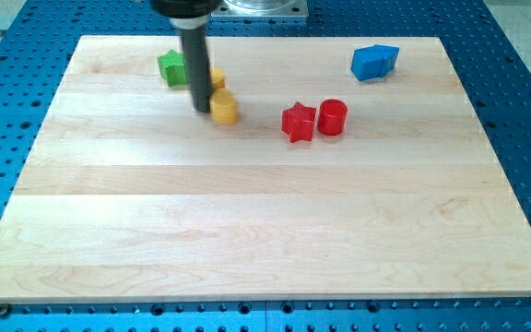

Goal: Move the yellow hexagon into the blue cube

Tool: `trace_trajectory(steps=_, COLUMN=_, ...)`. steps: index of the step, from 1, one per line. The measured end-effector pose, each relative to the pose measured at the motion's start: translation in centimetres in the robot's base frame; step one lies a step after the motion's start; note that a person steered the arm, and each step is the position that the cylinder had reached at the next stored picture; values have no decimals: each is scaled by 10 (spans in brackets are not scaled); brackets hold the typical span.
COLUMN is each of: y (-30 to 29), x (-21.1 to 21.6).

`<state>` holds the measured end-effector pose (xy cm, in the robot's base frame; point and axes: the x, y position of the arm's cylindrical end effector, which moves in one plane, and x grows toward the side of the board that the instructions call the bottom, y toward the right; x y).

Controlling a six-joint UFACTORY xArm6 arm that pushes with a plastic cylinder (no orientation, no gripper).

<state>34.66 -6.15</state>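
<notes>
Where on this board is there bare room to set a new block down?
Free: the whole wood below the red star and red cylinder. Crowded: the view's top left, where my tip touches the yellow hexagon beside the green block.

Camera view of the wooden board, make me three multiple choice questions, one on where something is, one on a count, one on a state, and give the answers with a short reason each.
1. Where does the blue block lie?
A. near the view's top right
B. at the view's bottom left
C. in the middle of the board

2. How many red blocks are on the board?
A. one
B. two
C. four

3. How does my tip stand to the yellow hexagon?
A. far off, by the blue block
B. close against its left side in the view
C. between the two red blocks

Answers:
1. A, it sits by the board's top right corner.
2. B, a red star and a red cylinder lie side by side.
3. B, the rod's end is down right beside the hexagon, with the green block up and to its left; actual contact cannot be told.
</notes>
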Motion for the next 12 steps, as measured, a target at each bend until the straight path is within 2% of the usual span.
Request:
trace_trajectory(steps=1, y=4, x=-5)
trace_trajectory(steps=2, y=-70, x=14)
trace_trajectory(steps=3, y=-62, x=-21)
trace_trajectory(steps=4, y=-4, x=-55)
trace_trajectory(steps=6, y=105, x=-71)
trace_trajectory(steps=7, y=109, x=-70)
trace_trajectory(steps=8, y=75, x=-45)
trace_trajectory(steps=9, y=73, x=-25)
trace_trajectory(steps=10, y=117, x=-25)
trace_trajectory(steps=11, y=144, x=-27)
trace_trajectory(steps=12, y=155, x=-73)
